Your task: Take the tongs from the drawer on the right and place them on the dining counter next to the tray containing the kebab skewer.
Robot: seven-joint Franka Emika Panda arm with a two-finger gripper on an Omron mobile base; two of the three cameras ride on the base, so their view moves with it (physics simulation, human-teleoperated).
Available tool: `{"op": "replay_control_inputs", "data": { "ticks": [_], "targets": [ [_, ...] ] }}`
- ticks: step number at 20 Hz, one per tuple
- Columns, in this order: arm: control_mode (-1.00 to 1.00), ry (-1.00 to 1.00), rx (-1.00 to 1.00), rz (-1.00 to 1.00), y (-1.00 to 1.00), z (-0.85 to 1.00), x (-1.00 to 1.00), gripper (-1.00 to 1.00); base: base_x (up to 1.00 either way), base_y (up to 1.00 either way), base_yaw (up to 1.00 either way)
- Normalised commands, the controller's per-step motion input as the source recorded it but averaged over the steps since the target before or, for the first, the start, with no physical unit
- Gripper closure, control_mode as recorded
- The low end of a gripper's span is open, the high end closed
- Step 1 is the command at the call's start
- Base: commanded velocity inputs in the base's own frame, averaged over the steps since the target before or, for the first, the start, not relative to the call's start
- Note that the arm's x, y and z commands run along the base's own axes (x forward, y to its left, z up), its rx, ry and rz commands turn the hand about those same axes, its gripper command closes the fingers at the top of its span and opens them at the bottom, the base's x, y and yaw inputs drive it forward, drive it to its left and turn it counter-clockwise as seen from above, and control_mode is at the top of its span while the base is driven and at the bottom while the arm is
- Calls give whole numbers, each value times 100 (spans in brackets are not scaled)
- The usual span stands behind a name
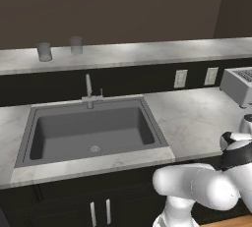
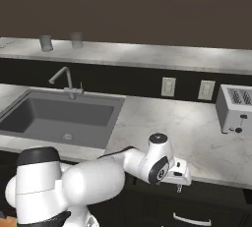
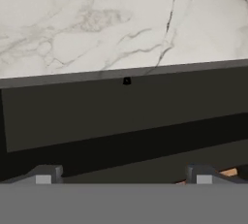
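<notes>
My gripper (image 2: 179, 184) hangs open at the front edge of the marble worktop (image 2: 162, 123), right of the sink, its fingers pointing down. In the hand view its open fingertips (image 3: 46, 175) frame the flat black drawer (image 3: 126, 106) just under the worktop's edge. The drawer front (image 2: 211, 206) with its short silver bar handle (image 2: 189, 219) lies below the hand and stands open. The tongs are hidden. The dining counter (image 1: 147, 51) runs along the back as a raised pale marble top (image 2: 147, 54). The tray and the kebab skewer are out of view.
A grey sink (image 1: 91, 130) with a faucet (image 1: 88, 91) is set in the worktop. Two grey cups (image 1: 45, 51) stand on the raised counter's left part. A toaster (image 2: 236, 108) sits at the right, beside two wall outlets (image 2: 168, 87). Tall black doors with vertical handles (image 1: 101, 211) are under the sink.
</notes>
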Motion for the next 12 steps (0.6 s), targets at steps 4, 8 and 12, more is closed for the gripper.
{"op": "replay_control_inputs", "data": {
  "ticks": [4, 8, 12],
  "targets": [
    [-100, 0, 0, 0, -10, -24, 0, -100, 0, 0, 0],
    [-100, 0, 0, 0, -12, -23, -5, -100, 0, 0, 0],
    [-100, 0, 0, 0, -11, -21, -8, -100, 0, 0, 0]
  ]
}}
